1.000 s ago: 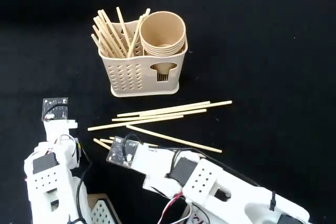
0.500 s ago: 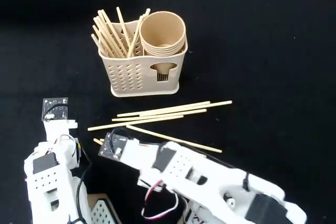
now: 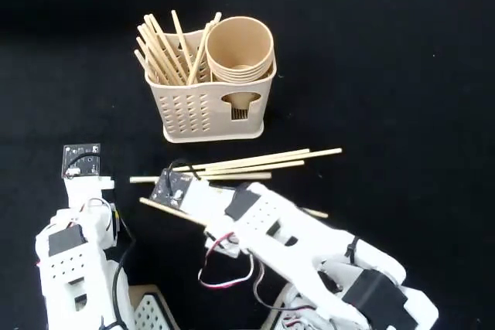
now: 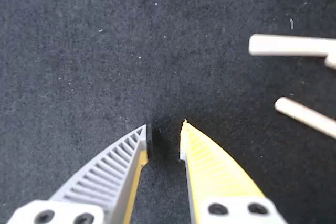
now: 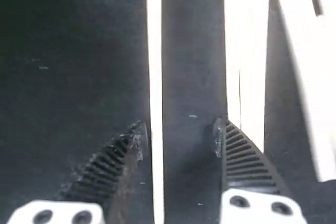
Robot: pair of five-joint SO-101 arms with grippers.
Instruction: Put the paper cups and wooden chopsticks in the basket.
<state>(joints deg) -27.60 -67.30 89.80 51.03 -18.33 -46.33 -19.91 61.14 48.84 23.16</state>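
The beige basket (image 3: 203, 110) stands at the back with several wooden chopsticks (image 3: 165, 50) in one compartment and stacked paper cups (image 3: 240, 45) in the other. Several loose chopsticks (image 3: 259, 161) lie on the black table in front of it. My right gripper (image 5: 178, 129) is open low over them, with one chopstick (image 5: 154, 66) running between its fingers, close to the dark finger (image 5: 128, 142); several more chopsticks (image 5: 244, 61) lie past the other finger. My left gripper (image 4: 164, 129) is slightly open over bare cloth, and two chopstick ends (image 4: 294, 46) lie off to its side.
The right arm (image 3: 271, 229) stretches from the front right across the lowest chopsticks, one of which (image 3: 164, 209) pokes out from under it. The left arm (image 3: 77, 222) sits at the front left corner. Black cloth to the right of the basket is bare.
The right arm has pushed forward toward the loose chopsticks and now covers most of the lowest one. The left arm has not moved.
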